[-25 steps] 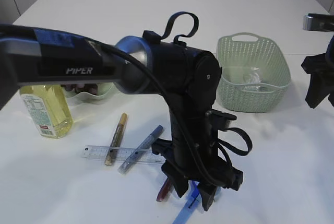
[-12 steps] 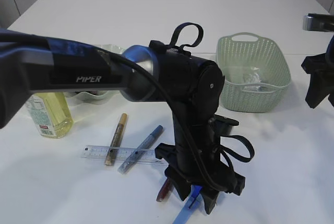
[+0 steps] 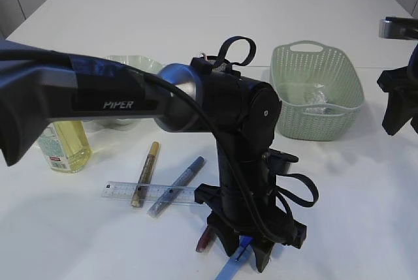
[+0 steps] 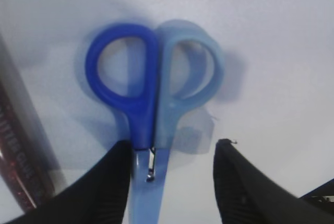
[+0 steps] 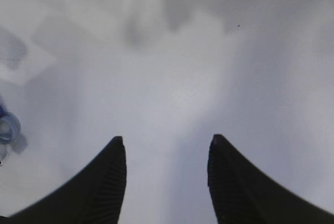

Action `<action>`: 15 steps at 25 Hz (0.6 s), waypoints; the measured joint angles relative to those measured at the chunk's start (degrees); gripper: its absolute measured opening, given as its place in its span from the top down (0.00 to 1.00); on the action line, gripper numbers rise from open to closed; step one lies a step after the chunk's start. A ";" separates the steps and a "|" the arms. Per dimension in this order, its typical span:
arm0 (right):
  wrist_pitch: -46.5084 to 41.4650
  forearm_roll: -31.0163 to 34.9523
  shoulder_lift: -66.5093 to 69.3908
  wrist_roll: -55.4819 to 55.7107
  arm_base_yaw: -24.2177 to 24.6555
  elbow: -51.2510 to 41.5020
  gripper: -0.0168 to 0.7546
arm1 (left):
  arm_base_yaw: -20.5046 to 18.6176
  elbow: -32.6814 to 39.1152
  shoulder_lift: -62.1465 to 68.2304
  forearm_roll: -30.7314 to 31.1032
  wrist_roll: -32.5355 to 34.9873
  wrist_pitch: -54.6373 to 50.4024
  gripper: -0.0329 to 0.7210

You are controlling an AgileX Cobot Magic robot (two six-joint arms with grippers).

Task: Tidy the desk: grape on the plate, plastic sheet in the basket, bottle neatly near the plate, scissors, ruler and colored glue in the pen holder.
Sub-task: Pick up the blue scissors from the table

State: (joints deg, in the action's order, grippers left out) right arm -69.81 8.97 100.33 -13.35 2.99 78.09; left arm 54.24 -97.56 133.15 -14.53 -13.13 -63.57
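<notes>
Between the left end effector's [image 4: 172,182] spread jaws lie the blue scissors [image 4: 151,109], ungripped.

Scissors [image 4: 154,109] have one dark blue and one pale blue handle. Basket [image 3: 318,91] is pale green, woven pattern. Bottle [image 3: 62,146] holds yellow liquid. Ruler [image 3: 124,192] is clear; tabletop [image 3: 353,215] white.
</notes>
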 joint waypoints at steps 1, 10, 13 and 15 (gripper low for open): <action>0.00 0.00 0.00 -0.10 0.00 0.00 0.45 | 0.00 -0.01 0.00 0.00 0.00 0.10 0.45; 0.00 0.04 0.00 -0.47 0.00 0.00 0.45 | 0.00 -0.13 0.26 1.41 0.00 0.25 0.45; 0.00 0.04 0.00 -0.58 0.00 0.00 0.45 | 0.00 -0.51 0.37 1.66 0.00 0.25 0.45; 0.00 0.04 0.00 -0.58 0.00 0.00 0.45 | 0.02 -0.50 0.37 2.30 0.00 0.14 0.45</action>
State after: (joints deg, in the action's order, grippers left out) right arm -69.81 9.01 100.33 -13.93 2.99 78.09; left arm 54.26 -98.06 133.52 -12.23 -13.13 -63.43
